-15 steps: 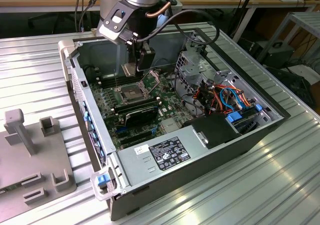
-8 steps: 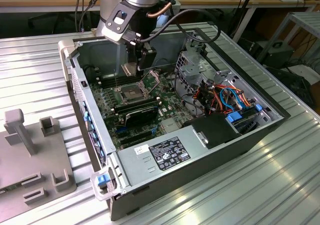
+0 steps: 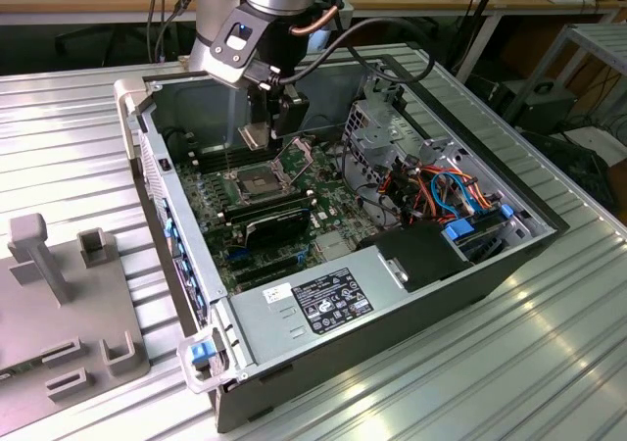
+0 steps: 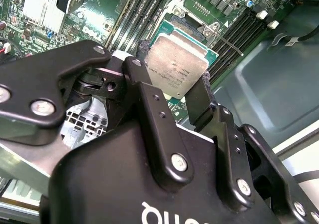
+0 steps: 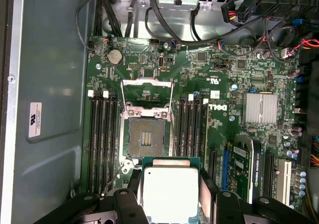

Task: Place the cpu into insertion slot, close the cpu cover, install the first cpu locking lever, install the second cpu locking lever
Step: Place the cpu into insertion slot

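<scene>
Four steps on the list, and none finished, judging by how things lie.

Largest first: a ribbed metal table, carrying an open computer case laid on its side. Inside, a green motherboard, with long black memory slots on either side of the socket. Reaching down into the case in the exterior view, the arm.

At its end, the gripper, clamped on the cpu. Seen in both wrist views: black fingers pressed against two opposite edges of the chip, dull metal top turned toward the cameras. Held in the air above the board, near the insertion slot but apart from it, touching nothing else.

Looks bare, that slot, with the dark contact field exposed and nothing seated. Swung up beyond it, the cpu cover, its window frame standing open. Unlatched too, by the look of them, the thin wire locking levers, raised alongside the cover.

So, the first step is under way only as far as carrying the chip. Left to do: seating it, closing the cover, hooking down both levers.
</scene>
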`<action>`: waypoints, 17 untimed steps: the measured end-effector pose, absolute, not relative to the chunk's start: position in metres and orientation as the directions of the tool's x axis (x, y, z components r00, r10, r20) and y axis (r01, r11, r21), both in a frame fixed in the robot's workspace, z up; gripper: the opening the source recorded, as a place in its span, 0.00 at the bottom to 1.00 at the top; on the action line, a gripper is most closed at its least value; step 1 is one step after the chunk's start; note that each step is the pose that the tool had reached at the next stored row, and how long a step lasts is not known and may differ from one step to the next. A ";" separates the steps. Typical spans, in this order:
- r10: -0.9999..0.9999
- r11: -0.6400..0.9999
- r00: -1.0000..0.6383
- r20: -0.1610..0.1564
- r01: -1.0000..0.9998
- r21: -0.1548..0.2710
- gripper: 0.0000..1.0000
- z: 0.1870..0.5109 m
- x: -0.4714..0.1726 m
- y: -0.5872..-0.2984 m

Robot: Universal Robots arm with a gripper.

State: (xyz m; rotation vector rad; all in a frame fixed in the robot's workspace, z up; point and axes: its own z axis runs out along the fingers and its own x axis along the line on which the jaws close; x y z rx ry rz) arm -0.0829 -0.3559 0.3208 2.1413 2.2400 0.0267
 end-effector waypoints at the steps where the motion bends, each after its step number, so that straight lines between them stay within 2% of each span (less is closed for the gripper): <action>1: 0.999 0.045 -0.045 -0.019 0.998 0.042 0.55 0.321 -0.083 -0.356; 17: 0.999 0.045 -0.045 -0.019 0.998 0.042 0.55 0.313 -0.083 -0.356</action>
